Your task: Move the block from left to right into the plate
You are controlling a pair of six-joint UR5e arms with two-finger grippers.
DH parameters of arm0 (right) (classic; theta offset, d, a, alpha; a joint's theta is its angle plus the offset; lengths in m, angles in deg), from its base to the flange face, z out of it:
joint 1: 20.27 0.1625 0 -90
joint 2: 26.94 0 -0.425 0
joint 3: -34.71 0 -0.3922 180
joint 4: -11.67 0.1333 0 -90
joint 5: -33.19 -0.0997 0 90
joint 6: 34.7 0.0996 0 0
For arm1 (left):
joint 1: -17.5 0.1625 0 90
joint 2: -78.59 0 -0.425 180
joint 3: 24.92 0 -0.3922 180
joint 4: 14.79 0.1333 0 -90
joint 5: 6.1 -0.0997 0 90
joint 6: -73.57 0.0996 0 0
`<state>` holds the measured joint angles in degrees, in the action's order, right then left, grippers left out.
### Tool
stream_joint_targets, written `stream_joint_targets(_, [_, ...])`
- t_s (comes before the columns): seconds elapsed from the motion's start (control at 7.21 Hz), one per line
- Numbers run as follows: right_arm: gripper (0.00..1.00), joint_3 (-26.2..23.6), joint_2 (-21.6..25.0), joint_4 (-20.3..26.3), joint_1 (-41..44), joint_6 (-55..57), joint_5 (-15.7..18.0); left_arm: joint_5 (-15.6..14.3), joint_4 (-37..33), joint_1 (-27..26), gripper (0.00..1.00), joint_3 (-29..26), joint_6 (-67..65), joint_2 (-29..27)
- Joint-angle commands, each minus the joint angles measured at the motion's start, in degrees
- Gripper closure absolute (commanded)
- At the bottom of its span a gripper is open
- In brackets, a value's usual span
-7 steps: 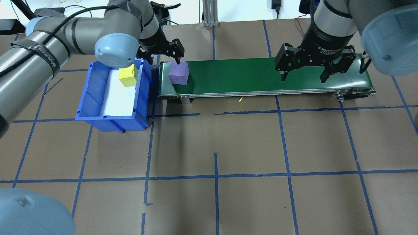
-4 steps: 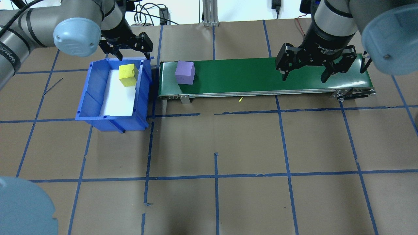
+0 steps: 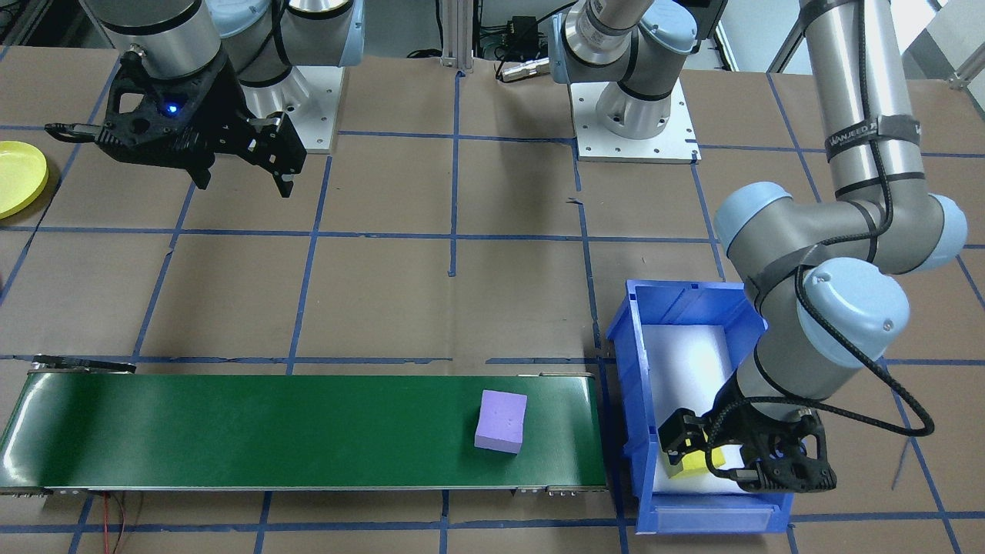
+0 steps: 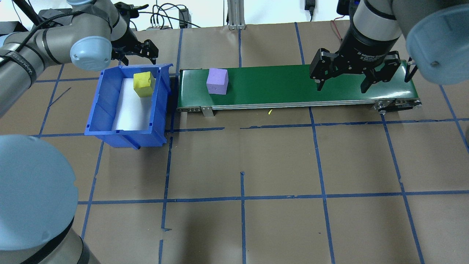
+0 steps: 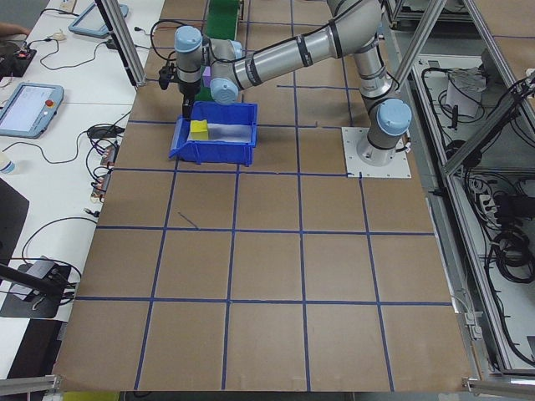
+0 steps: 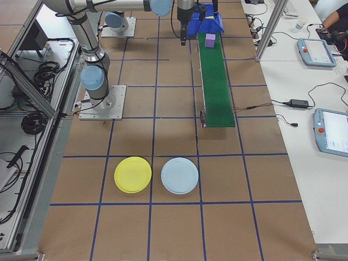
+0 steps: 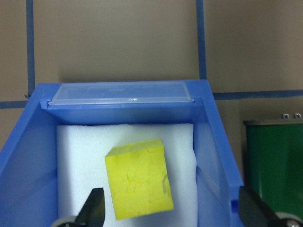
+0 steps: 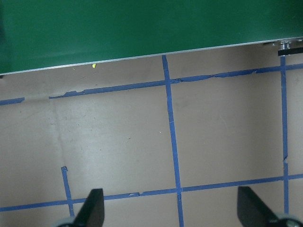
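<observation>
A purple block lies on the green conveyor belt near its left end, also seen as the purple block. A yellow block sits on white foam at the far end of the blue bin. My left gripper hovers open over that end of the bin, and the left wrist view shows the yellow block below its spread fingers. My right gripper hangs open and empty above the table in front of the belt. The yellow plate lies on the table on my right side.
A light blue plate lies beside the yellow plate, past the belt's right end. The bin stands just off the belt's left end. Brown paper with a blue tape grid covers the table.
My left gripper has moved left from the purple block on the belt to over the bin's far end. The purple block has travelled right along the belt. The right arm stayed put.
</observation>
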<state>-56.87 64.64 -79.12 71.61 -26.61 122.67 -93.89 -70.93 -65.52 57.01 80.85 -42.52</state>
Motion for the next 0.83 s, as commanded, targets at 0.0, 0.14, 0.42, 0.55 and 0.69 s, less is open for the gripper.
stream_joint_targets(0.0, [0.0,0.0,0.0,0.0,0.0,0.1,0.0,0.1,1.8,2.0,0.01,0.2,-0.3,-2.9])
stream_joint_targets(0.14, [0.0,0.0,0.1,0.0,-0.1,0.1,0.1,0.0,1.8,2.0,0.01,1.1,-3.0,-3.1])
stream_joint_targets(0.42, [0.0,0.3,0.1,0.0,-0.1,0.1,-0.1,0.7,1.8,2.0,0.01,3.0,-8.3,-3.1])
stream_joint_targets(0.55, [0.0,0.3,0.0,0.1,-0.2,0.1,-0.2,0.7,1.7,2.0,0.01,3.2,-8.3,-3.0])
stream_joint_targets(0.69, [0.0,0.2,0.0,0.1,-0.2,-0.1,0.1,0.6,1.4,2.0,0.01,3.5,-8.3,-3.0])
